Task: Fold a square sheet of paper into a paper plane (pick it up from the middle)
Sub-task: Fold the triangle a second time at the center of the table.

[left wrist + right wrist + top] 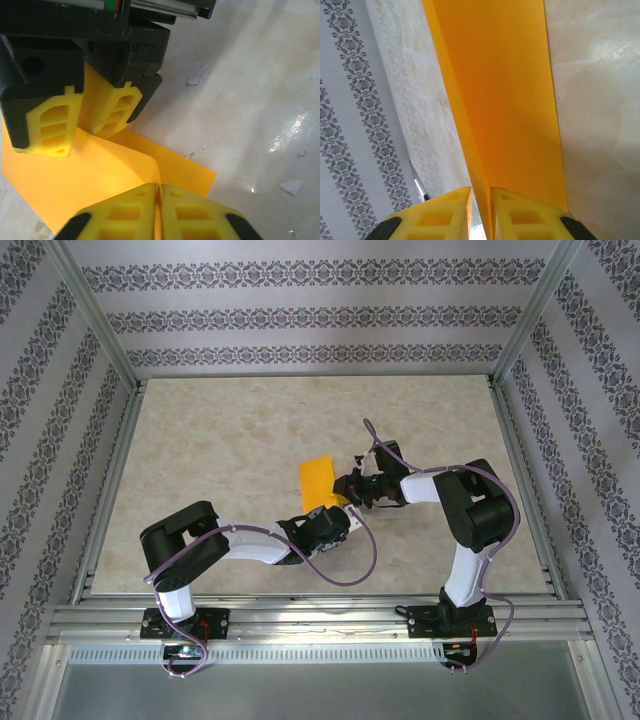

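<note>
The square sheet of paper (pixel 317 480) is bright orange and lies doubled over near the table's middle, part of it lifted. My left gripper (pixel 335 512) reaches it from the near side. In the left wrist view its fingertips (pixel 159 187) are shut on a raised bend of the sheet (pixel 75 175). My right gripper (pixel 348 487) comes in from the right, and its yellow fingers (pixel 50 125) stand part open around the sheet's right side. In the right wrist view the sheet (pixel 505 100) runs up from between those tips (pixel 481 192). The paper plane is out of view.
The beige marbled table (pixel 200 460) is walled in by patterned panels and metal posts. An aluminium rail (pixel 300 615) runs along the near edge by the arm bases. Small scuff marks (pixel 197 77) dot the surface to the right of the paper.
</note>
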{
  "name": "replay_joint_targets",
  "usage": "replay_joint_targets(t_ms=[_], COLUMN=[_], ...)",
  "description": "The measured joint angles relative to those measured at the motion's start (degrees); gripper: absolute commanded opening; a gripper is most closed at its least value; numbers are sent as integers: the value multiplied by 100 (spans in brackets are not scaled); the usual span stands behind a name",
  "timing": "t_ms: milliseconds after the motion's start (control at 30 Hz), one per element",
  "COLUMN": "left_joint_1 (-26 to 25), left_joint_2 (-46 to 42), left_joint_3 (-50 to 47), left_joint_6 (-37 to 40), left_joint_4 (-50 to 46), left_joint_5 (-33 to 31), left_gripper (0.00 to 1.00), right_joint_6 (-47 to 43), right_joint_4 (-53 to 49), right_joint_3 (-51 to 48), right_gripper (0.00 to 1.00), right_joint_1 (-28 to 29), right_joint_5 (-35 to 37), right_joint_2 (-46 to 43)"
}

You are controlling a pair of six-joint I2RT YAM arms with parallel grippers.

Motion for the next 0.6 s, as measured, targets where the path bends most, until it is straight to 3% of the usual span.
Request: replay_joint_targets(t_ms=[100,333,600], left_joint_1=[0,46,713], left_joint_2=[-28,-297,-990], left_joint_3=[0,-9,-389], left_joint_6=[-55,-417,-1539], left_joint_4=[-2,-2,70], left_joint_5=[39,291,1766], left_gripper=[1,0,0], right_joint_6=[0,-2,-127], right_joint_4=[0,-7,-245], right_joint_3=[0,-63,-321], right_gripper=[18,23,32], right_joint_1=[-2,-7,-236], right_joint_5=[4,59,260], right_joint_2=[-31,-184,-575])
